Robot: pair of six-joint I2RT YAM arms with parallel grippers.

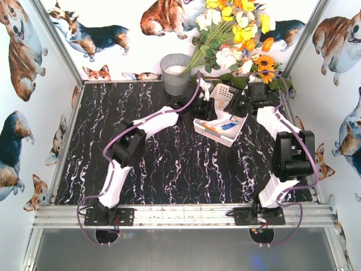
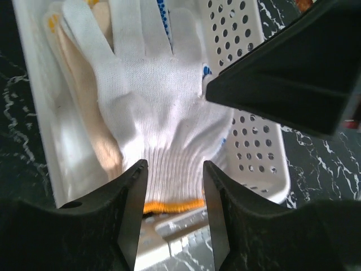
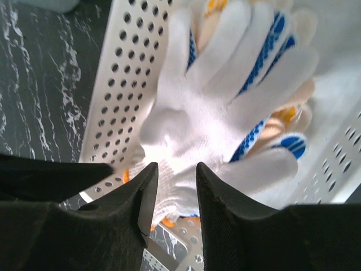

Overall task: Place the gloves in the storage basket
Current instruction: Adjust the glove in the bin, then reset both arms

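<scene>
top view: both sets of fingertips are hidden behind the arms over the storage basket (image 1: 217, 137). blue-dotted gloves (image 3: 265, 51) mostly covered. a white glove (image 2: 152, 96) lies in the basket, its cuff between the partly parted jaws of the left gripper (image 2: 172, 175). the right gripper (image 3: 176, 169) is narrowly parted astride a white cuff. both arms reach forward, pitched down.

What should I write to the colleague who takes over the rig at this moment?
Left gripper: open, jaws either side of the cuff of the white glove.
Right gripper: open, over the gloves too.
Gloves: white glove, cream glove and blue-dotted gloves lie in the storage basket.
Done: every glove I can see is in.
To do: withdraw both arms; check for gloves hidden behind them.
</scene>
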